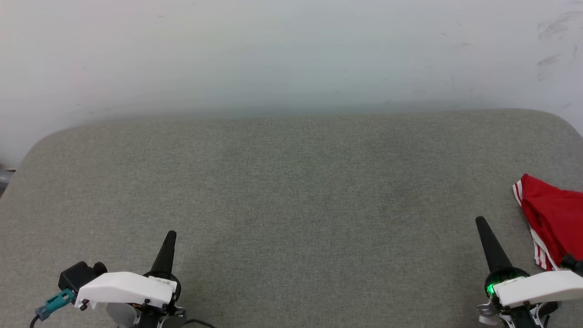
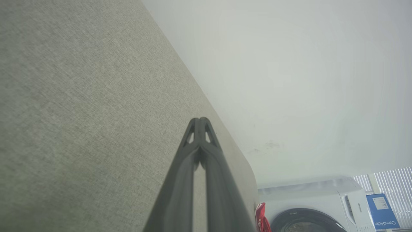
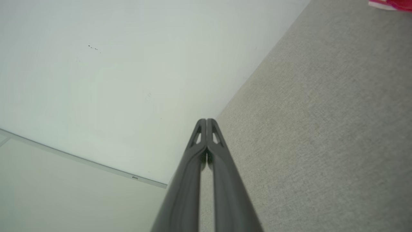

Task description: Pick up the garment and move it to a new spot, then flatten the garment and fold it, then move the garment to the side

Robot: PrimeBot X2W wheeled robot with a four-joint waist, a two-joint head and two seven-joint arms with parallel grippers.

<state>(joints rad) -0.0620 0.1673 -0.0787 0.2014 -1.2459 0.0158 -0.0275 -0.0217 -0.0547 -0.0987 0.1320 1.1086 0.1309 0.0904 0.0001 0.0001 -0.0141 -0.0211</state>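
Grey woven fabric covered the padded surface (image 1: 291, 191) in the head view, with a pale wall (image 1: 291, 54) behind it. At lower left, the left gripper (image 1: 169, 237) had its fingers pressed together into one dark point, holding nothing. At lower right, the right gripper (image 1: 482, 224) was likewise closed and empty. The garment (image 1: 553, 214) lay crumpled at the surface's right edge, red with striped red-and-white trim, partly cut off by the frame. It was near the right gripper but apart from it, with only bare fabric between the two arms. In the left wrist view, the left gripper (image 2: 200, 120) had its tips meeting over the surface edge. A sliver of the garment (image 2: 261, 216) showed beyond, in front of a white washing machine (image 2: 322, 206) and a blue box (image 2: 381, 211). In the right wrist view, the right gripper (image 3: 206, 120) had its tips touching and gripped nothing, and the garment (image 3: 391, 4) was a red scrap at the top right corner, well apart.
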